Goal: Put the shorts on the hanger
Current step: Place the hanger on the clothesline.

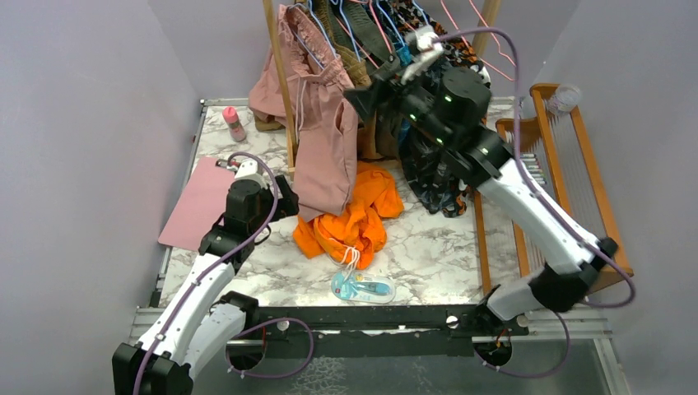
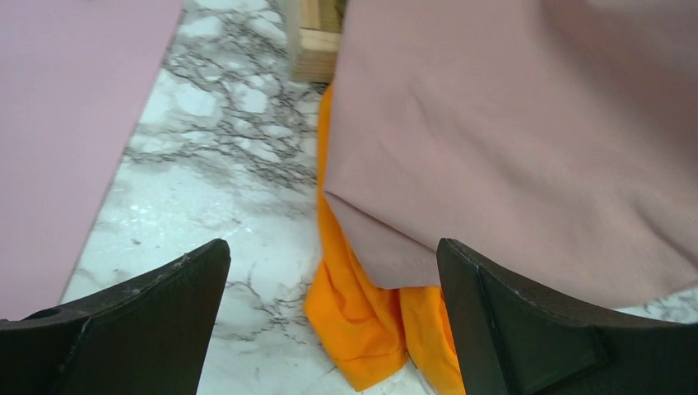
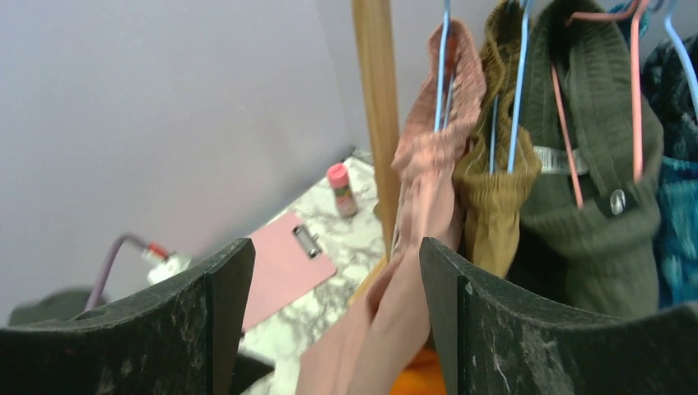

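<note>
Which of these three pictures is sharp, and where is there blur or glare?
Top external view: evenly lit and sharp, with soft shadows only. Left wrist view: the shorts look soft toward the upper right; the marble table has a faint sheen. Right wrist view: the olive garment and the hanger are slightly blurred, the near fingers sharper.

Top view: high at 6 o'clock, facing down. Left wrist: close, shorts (image 2: 510, 123) at 2 o'clock. Right wrist: raised; all share shorts.
</note>
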Tool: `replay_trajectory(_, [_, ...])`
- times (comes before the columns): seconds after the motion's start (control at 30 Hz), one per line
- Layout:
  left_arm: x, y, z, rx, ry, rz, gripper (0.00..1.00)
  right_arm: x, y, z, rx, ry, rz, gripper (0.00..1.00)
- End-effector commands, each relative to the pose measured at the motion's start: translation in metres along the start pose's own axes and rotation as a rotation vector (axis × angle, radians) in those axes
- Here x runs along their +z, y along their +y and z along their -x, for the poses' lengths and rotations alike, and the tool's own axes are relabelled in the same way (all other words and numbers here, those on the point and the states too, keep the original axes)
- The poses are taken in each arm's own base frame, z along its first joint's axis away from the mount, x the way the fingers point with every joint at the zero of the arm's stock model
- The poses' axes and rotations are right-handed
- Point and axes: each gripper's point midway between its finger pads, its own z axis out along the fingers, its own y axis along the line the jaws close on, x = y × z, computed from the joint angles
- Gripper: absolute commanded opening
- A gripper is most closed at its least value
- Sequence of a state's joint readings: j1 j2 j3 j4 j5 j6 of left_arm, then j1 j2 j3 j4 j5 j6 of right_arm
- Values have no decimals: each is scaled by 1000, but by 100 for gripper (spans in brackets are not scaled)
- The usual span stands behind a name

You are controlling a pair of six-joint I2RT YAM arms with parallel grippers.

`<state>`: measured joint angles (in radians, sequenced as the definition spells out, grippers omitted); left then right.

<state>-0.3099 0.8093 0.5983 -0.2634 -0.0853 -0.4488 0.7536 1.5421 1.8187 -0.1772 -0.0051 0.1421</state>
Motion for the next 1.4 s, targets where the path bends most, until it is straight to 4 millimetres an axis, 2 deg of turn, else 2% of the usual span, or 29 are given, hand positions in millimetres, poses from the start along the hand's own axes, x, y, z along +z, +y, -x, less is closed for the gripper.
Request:
replay_trajectory(0.0, [-20,27,39,-52,-141,194,99,-51,23,-37,52,98,125,76])
replay_trajectory(0.1, [-32,36,60,-87,-207,271,99,-75,24,-94,101,218,146,76])
replay_trajectory(0.17, [-35,37,67,-102,-230,283,99,-86,24,-131,155,287,148,76])
replay_trajectory(0.27, [-35,41,68,-64,-241,299,99,-95,30,-174,234,354,184,76])
replay_trajectory(0.33, [-34,46,64,-31,-236,313,99,-97,34,-196,292,384,197,76])
replay_trajectory(0.53, [-32,42,53,-31,-246,256,98,-90,50,-233,405,427,257,76])
replay_trajectory(0.73, [-28,41,49,-15,-227,248,97,-69,43,-255,467,435,189,72])
replay_trajectory(0.8, [-27,39,49,-16,-227,237,96,-60,33,-263,466,436,125,66])
replay_trajectory(0.9, [-25,39,48,-12,-226,231,95,-49,22,-274,460,445,58,49])
replay_trajectory(1.0, [-25,38,48,-10,-226,225,95,-36,24,-269,455,433,72,23])
replay_trajectory(1.07, [-24,37,48,-8,-225,222,95,-21,28,-248,442,383,97,8])
replay_trajectory(1.1, [-23,37,47,-8,-225,222,95,-12,30,-228,427,339,114,2])
replay_trajectory(1.17, [-23,37,48,-7,-224,221,95,2,38,-180,384,235,168,1])
replay_trajectory(1.23, [-24,37,48,-7,-228,222,95,8,47,-134,359,112,227,1])
replay_trajectory(1.27, [-25,37,49,-7,-231,221,95,10,48,-123,358,85,233,1])
replay_trajectory(1.3, [-25,37,48,-7,-230,223,95,11,48,-120,361,81,229,1])
replay_trajectory(1.37, [-26,37,49,-10,-236,220,95,13,43,-139,383,116,202,1])
